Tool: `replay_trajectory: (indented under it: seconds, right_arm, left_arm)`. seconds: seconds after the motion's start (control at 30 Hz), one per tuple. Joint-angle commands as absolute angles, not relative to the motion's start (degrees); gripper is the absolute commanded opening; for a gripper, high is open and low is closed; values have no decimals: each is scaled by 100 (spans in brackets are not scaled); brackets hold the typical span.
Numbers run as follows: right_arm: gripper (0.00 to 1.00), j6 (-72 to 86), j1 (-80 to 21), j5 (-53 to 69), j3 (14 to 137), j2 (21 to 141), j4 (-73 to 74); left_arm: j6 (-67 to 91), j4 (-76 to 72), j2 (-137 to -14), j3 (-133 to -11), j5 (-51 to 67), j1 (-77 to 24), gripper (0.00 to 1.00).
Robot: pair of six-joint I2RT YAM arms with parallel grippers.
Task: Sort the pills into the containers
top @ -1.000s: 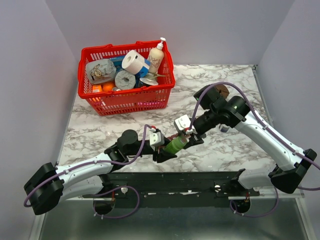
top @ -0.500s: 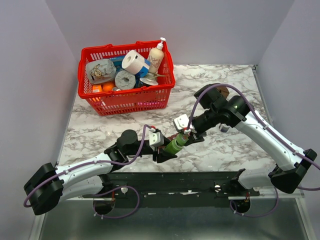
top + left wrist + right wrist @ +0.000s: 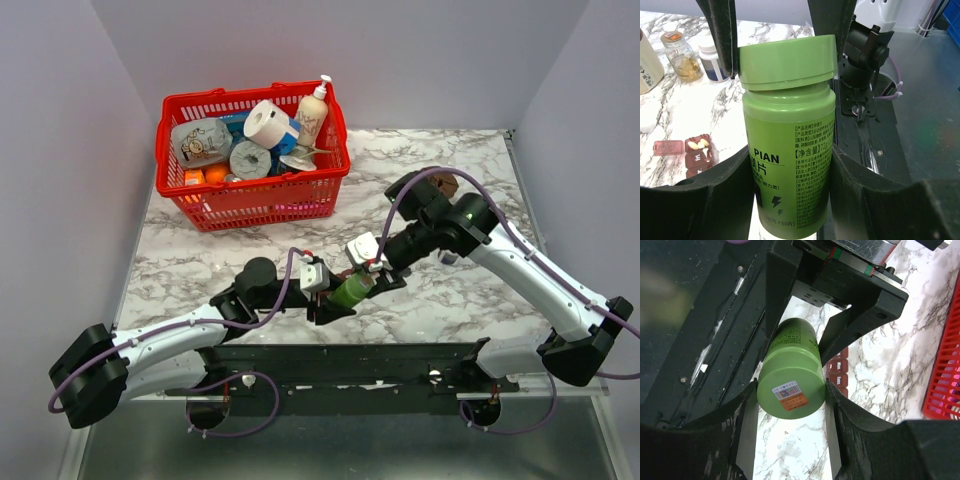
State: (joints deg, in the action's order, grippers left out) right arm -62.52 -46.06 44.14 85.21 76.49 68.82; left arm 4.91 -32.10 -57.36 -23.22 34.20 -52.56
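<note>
A green pill bottle [image 3: 350,291] hangs tilted above the table's near edge, held between both arms. My left gripper [image 3: 790,175] is shut on the bottle's labelled body [image 3: 787,150]. My right gripper [image 3: 790,395] is shut on its green cap [image 3: 790,387], and those fingers [image 3: 722,35] flank the cap in the left wrist view. Below on the marble lies the dark red-brown containers strip [image 3: 699,157], one compartment open with pale pills [image 3: 699,144] inside. Its day-labelled lids [image 3: 840,371] show beside the bottle in the right wrist view.
A red basket [image 3: 250,200] full of groceries stands at the back left. An amber bottle [image 3: 682,55] and a white bottle [image 3: 712,57] stand on the marble beyond the strip. A brown object [image 3: 445,183] sits behind the right arm.
The right wrist has stayed in about the same place. Both grips on the green bottle are unchanged.
</note>
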Motion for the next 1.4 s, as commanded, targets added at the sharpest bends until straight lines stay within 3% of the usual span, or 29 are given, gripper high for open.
replay_trajectory:
  seconds: [0.0,0.17,0.4,0.67,1.07,1.13,1.17,1.2,1.23,1.3,1.37]
  right_arm:
    - [25,-6127,-4790,4369,8297,7664,6742]
    - [26,-6143,-4808,3964,8183,7681,6521]
    - [27,-5813,-4808,4430,8262,7778,6514]
    - [26,-4194,-4816,4790,8253,8094,6170]
    - [22,-344,-4422,3595,7770,8516,4624]
    - [27,-202,-4351,3778,7874,8595,4588]
    - [32,-220,-4281,3910,7953,8613,4588]
    - [49,-298,-4263,4024,8006,8613,4597]
    - [56,-377,-4254,4086,8068,8605,4605]
    - [68,-500,-4210,4271,8305,8570,4632]
    - [72,-711,-4096,4594,8602,8525,4728]
  left_arm:
    - [703,-3787,-5643,-2461,3454,-5177,0]
    - [888,-3981,-5590,-2487,3647,-5115,0]
    - [1133,-4587,-5204,-2461,3868,-4975,0]
    - [29,-3630,-4773,-2680,2245,-4975,0]
    - [-536,-3533,-5335,-3050,396,-4975,0]
    - [-501,-3621,-5344,-2980,378,-4975,0]
    - [-475,-3621,-5344,-2953,413,-4975,0]
    - [-475,-3621,-5318,-2901,448,-4975,0]
    - [-457,-3560,-5309,-2874,500,-4966,0]
    - [-466,-3498,-5282,-2795,790,-4966,0]
    - [-466,-3384,-5265,-2760,1114,-4966,0]
